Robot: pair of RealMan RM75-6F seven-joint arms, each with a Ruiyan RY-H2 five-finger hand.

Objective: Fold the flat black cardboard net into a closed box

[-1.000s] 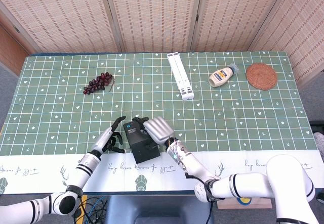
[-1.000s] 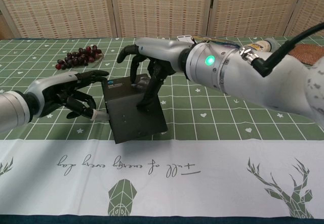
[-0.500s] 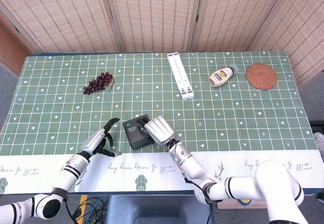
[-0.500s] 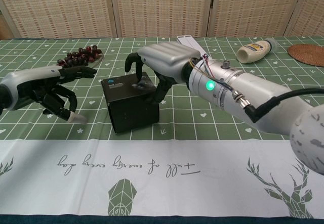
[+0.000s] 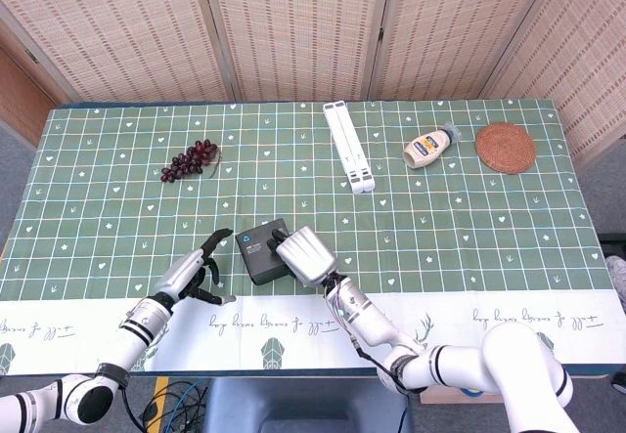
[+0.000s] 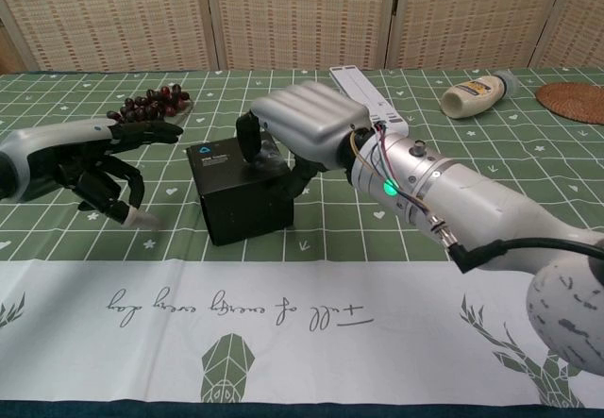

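From the head view, the folded black cardboard box [image 5: 260, 252] sits near the front edge of the green checked bench [image 5: 469, 218]. The right robot hand [image 5: 304, 254] lies over the box's right side, fingers curled onto it. The left robot hand [image 5: 192, 275] hovers just left, empty, fingers spread.

In the chest view the right robot hand [image 6: 304, 130] presses the box [image 6: 241, 201] top; the left robot hand [image 6: 90, 163] stays apart.

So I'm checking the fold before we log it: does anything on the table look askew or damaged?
Nothing looks damaged. The black box stands closed and upright, sitting slightly skewed to the cloth's grid. The right hand rests on its top; the left hand hovers apart from it, empty. The mayonnaise bottle lies on its side, no spill visible.
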